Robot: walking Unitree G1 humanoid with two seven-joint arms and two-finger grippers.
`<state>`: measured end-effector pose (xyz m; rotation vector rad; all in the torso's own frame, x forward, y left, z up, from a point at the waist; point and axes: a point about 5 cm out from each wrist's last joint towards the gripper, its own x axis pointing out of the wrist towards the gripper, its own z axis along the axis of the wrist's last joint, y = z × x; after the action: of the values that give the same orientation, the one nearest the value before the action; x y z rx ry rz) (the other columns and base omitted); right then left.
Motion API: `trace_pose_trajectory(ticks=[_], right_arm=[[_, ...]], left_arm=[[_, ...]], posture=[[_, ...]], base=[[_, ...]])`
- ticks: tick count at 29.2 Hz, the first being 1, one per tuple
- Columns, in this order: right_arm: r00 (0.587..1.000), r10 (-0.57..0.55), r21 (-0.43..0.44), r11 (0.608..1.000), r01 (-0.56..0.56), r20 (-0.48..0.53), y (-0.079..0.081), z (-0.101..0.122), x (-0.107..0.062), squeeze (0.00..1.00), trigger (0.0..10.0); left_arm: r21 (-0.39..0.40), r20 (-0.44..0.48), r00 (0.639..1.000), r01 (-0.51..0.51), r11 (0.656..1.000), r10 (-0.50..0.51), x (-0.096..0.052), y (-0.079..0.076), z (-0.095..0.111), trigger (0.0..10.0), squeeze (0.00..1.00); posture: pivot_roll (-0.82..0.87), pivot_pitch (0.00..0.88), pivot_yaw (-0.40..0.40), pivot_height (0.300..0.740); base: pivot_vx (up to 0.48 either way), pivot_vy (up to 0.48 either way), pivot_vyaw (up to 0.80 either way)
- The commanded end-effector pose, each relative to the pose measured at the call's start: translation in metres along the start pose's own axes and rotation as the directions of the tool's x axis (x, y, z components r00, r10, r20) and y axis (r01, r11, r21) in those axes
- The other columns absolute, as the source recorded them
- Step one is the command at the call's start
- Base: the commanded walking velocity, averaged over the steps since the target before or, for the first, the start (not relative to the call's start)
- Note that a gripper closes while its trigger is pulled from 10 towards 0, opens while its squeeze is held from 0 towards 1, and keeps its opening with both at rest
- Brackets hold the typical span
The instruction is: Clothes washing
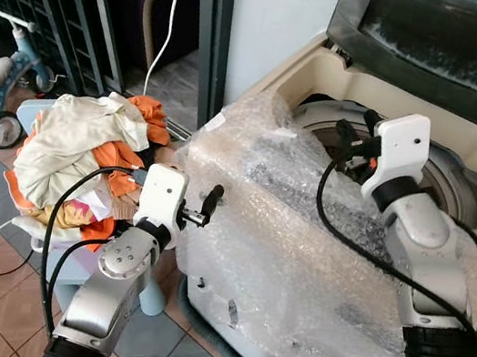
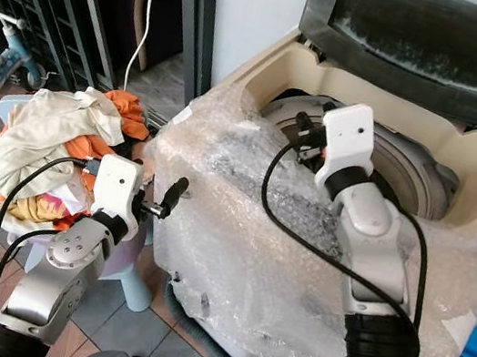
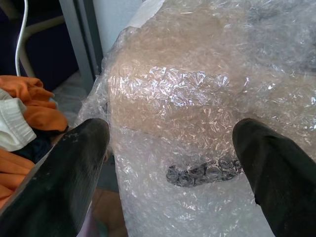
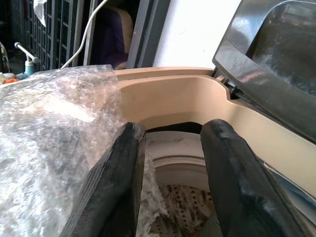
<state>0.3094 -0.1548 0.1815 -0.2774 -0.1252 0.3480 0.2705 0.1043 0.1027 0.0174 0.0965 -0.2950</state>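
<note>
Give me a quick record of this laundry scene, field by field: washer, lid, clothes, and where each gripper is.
washer: top-loader wrapped in bubble wrap
lid: raised, drum exposed
clothes: orange and cream pile to the washer's left
left gripper: open, empty, facing the washer's wrapped side beside the pile
right gripper: open, empty, over the drum opening

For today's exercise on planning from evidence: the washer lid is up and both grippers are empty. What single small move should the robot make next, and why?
Probably swing the left gripper toward the clothes pile to take a garment. Its jaws stand open and empty beside the bubble-wrapped washing machine, with the pile close on its left. The right gripper hovers empty over the open drum, and a bit of orange clothing can be seen in the visible part of the drum.
</note>
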Motion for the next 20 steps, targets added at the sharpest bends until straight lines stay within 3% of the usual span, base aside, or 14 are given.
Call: trace_pose_trajectory(ticks=[1, 2, 3, 4, 6, 9, 10, 13, 20], right_arm=[[0.997, -0.059, 0.007, 0.998, 0.059, 0.041, 0.002, 0.012, -0.004, 1.00, 10.0], [0.995, -0.095, 0.024, 0.995, 0.094, 0.041, 0.002, 0.011, -0.006, 1.00, 10.0], [0.990, -0.136, 0.037, 0.990, 0.134, 0.046, 0.001, 0.011, -0.009, 0.19, 10.0], [0.985, -0.162, 0.042, 0.986, 0.160, 0.054, 0.001, 0.012, -0.011, 0.00, 10.0], [0.957, -0.287, 0.064, 0.957, 0.284, 0.046, -0.002, 0.006, -0.020, 0.00, 10.0], [0.930, -0.367, 0.061, 0.929, 0.365, 0.029, -0.005, 0.000, -0.030, 0.00, 10.0], [0.930, -0.367, 0.061, 0.929, 0.365, 0.029, -0.005, 0.000, -0.030, 0.00, 10.0], [0.921, -0.390, -0.054, 0.919, 0.390, 0.018, -0.001, -0.009, -0.041, 0.00, 10.0], [0.925, -0.380, -0.082, 0.922, 0.378, -0.009, 0.002, -0.017, -0.049, 0.00, 10.0]], left_arm=[[0.009, 0.009, 1.000, -0.001, 1.000, 0.001, 0.000, 0.002, 0.004, 10.0, 0.00], [0.007, 0.011, 1.000, -0.005, 1.000, 0.005, 0.000, 0.002, 0.005, 10.0, 0.00], [0.005, 0.011, 1.000, -0.011, 1.000, 0.011, 0.000, 0.003, 0.006, 10.0, 0.00], [0.002, 0.011, 1.000, -0.015, 1.000, 0.015, -0.001, 0.003, 0.006, 10.0, 0.00], [-0.004, 0.008, 1.000, -0.019, 1.000, 0.019, -0.003, 0.004, 0.005, 10.0, 0.00], [-0.006, 0.001, 1.000, -0.019, 1.000, 0.019, -0.006, 0.003, 0.002, 10.0, 0.00], [-0.006, 0.001, 1.000, -0.019, 1.000, 0.019, -0.006, 0.003, 0.002, 10.0, 0.00], [-0.017, -0.001, 1.000, -0.018, 1.000, 0.018, -0.004, 0.001, 0.002, 10.0, 0.00], [-0.013, 0.005, 1.000, -0.024, 1.000, 0.024, -0.002, 0.004, 0.003, 10.0, 0.00]], posture=[[-0.11, 0.036, 0.048, 0.740], [-0.10, 0.038, 0.048, 0.740], [-0.10, 0.039, 0.047, 0.740], [-0.10, 0.040, 0.044, 0.740], [-0.09, 0.038, 0.042, 0.740], [-0.10, 0.028, 0.038, 0.740], [-0.10, 0.028, 0.038, 0.740], [-0.10, 0.019, 0.035, 0.740], [-0.10, 0.020, 0.021, 0.740]], base=[[-0.296, 0.000, 0.00], [-0.322, 0.000, 0.00], [-0.364, 0.000, 0.00], [-0.364, 0.000, 0.00], [-0.358, 0.000, 0.00], [-0.364, 0.000, 0.00], [-0.364, 0.000, 0.00], [-0.361, 0.000, 0.00], [-0.351, 0.000, 0.00]])
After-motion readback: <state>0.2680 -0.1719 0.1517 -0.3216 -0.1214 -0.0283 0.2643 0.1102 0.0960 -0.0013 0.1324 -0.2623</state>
